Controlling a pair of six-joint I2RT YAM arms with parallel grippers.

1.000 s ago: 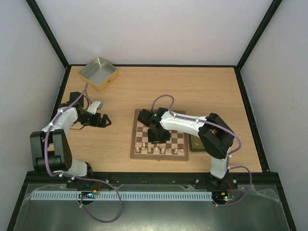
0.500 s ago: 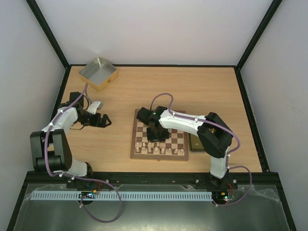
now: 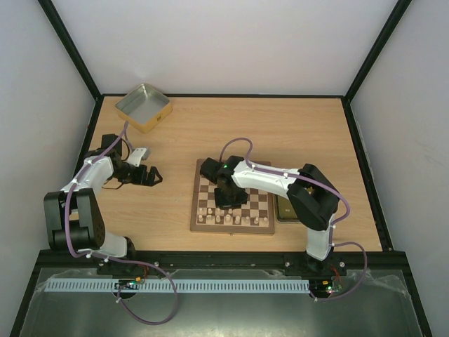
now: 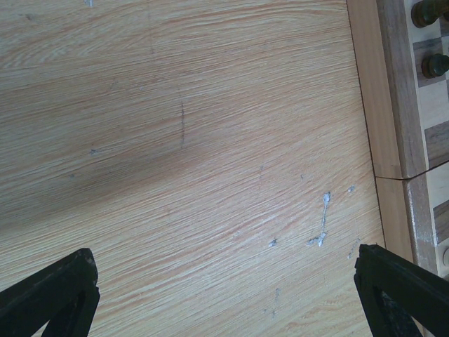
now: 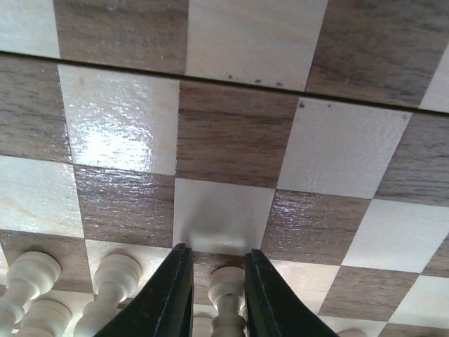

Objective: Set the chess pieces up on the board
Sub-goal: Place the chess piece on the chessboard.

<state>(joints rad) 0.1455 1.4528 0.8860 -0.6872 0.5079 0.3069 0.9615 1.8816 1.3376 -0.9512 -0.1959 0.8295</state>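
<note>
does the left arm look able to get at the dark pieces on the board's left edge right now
Probably yes: the left gripper is open over bare table beside the board, nothing between it and the dark pieces, though the right arm hangs close above.

Top view: bright, even, diffuse light from overhead. White walls wash pale. Only faint, soft shadows under the arms on the table. Sharp overall, fine detail small.

Left wrist view: broad soft shadow band crosses the wood grain at mid-left. The left gripper shows as near-black silhouettes in the bottom corners. Grain crisp at centre.

Right wrist view: strong white glare on a cream square of the board, upper left. Dim smudge of shadow ahead of the right gripper. The chess pieces at the bottom edge look slightly soft.
</note>
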